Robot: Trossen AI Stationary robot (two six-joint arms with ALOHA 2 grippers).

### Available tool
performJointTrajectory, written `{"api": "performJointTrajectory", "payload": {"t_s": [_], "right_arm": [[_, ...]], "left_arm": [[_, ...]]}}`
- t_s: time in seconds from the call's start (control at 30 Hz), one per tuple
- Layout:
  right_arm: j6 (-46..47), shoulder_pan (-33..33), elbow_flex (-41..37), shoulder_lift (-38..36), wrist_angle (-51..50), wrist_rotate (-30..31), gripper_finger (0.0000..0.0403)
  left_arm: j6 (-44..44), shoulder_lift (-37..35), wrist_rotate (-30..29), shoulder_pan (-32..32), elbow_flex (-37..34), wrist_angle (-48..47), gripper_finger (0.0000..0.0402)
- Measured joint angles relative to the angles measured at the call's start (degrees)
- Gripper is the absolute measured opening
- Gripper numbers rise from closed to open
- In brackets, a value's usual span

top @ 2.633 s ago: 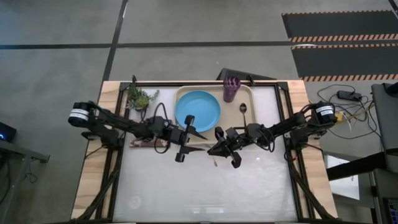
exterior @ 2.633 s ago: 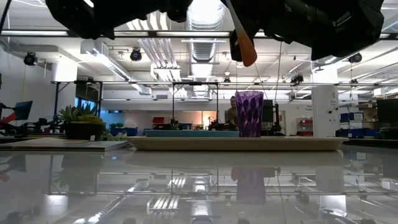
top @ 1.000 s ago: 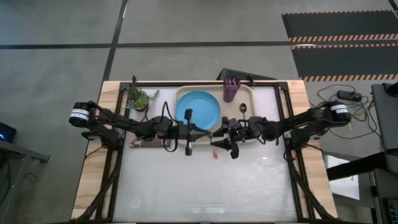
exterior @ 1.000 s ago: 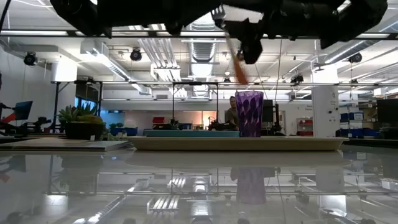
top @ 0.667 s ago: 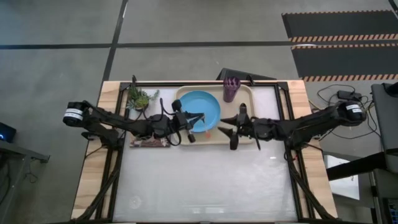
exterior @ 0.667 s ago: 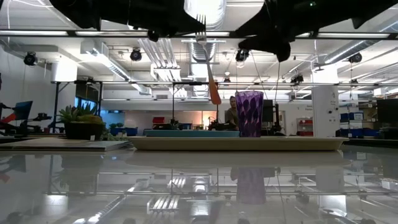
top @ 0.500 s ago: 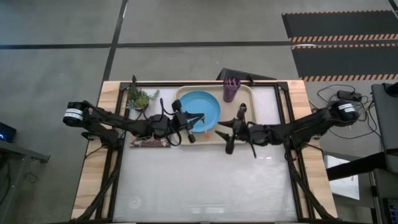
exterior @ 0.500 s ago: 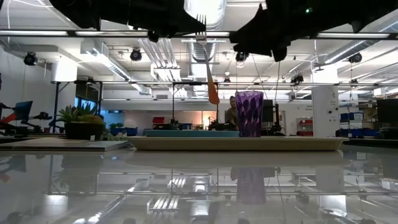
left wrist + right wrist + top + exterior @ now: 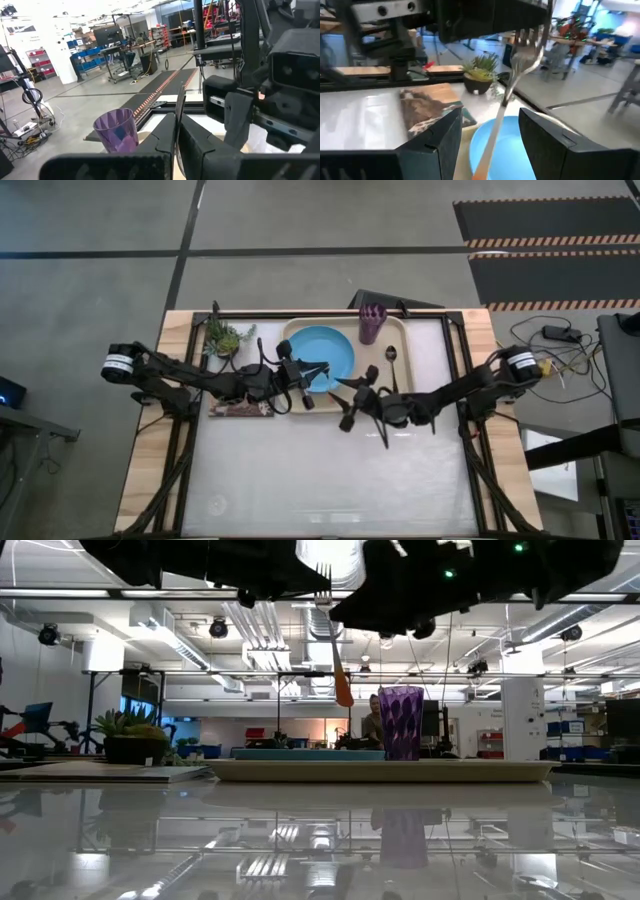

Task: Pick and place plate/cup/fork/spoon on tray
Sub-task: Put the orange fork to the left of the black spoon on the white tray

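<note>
No readable text, label, brand, number or sign is showing in any of the views.

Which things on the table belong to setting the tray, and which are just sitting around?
Job: tray, plate, cup, spoon, fork held by the left hand.
Just there: potted plant, picture-covered book.
</note>
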Motion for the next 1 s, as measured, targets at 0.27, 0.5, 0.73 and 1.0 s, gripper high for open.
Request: {"api": "performJointTrajectory", "payload": {"t_s": [0.27, 0.5, 0.73, 1.0], "right_arm": [[-1.0, 0.1, 5.5, 3.0, -4.9, 13.1, 0.0185], [2.7, 0.0, 6.6, 3.1, -7.5, 12.1, 0.0184], [4.8, -0.1, 6.6, 3.4, -7.2, 11.1, 0.0173], [4.5, -0.2, 6.6, 3.8, -7.3, 11.3, 0.0107]], "left_arm": [[0.0, 0.0, 0.0, 0.0, 0.0, -0.1, 0.0000], [-0.2, 0.0, 0.0, 0.0, 0.0, 0.2, 0.0000], [-3.6, 0.0, 0.1, 0.0, 0.1, 0.7, 0.0000], [-6.0, 0.0, 0.4, 0.0, 0.2, 1.7, 0.0000]]}}
